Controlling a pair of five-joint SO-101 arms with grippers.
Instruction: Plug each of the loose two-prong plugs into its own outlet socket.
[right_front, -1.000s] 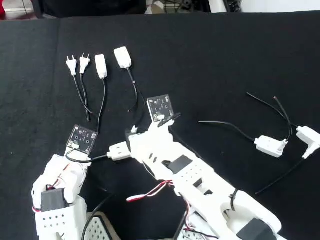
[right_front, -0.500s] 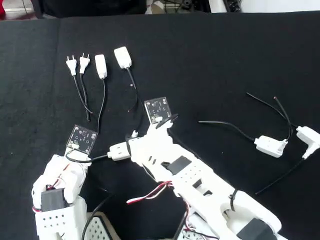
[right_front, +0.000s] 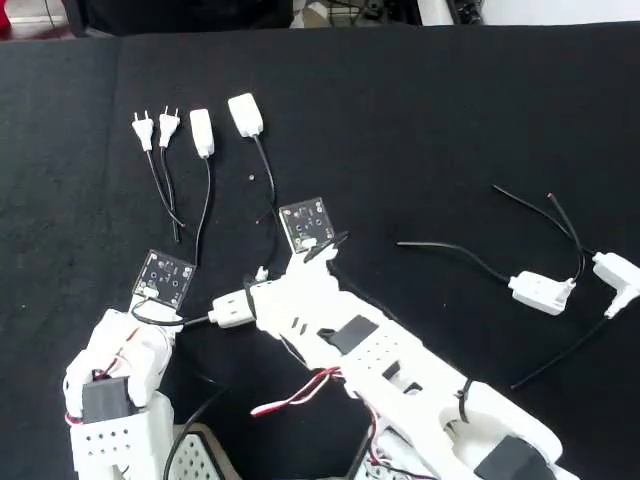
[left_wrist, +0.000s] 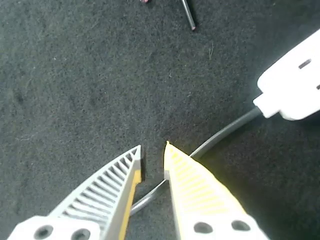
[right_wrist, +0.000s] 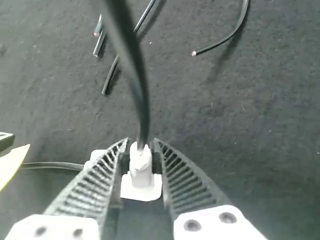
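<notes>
Black cloth covers the surface (right_front: 430, 120); from above, two white two-prong plugs (right_front: 143, 128) lie side by side near the far left, next to two white socket blocks (right_front: 201, 130); the white right arm (right_front: 380, 350) stretches over the near middle. Left wrist view: the left gripper (left_wrist: 152, 150) holds its fingers (left_wrist: 115, 180) slightly apart over a thin black cable (left_wrist: 220, 132) leading to a white slotted socket (left_wrist: 295, 85). Right wrist view: the right gripper (right_wrist: 139, 146) clamps a small white plug body (right_wrist: 141, 177) by its sides, its black cord (right_wrist: 127, 55) running away.

A black cloth (right_front: 450, 120) is covering the table (right_front: 60, 210), and a bright, cluttered strip of room (right_front: 360, 10) is showing beyond it.
</notes>
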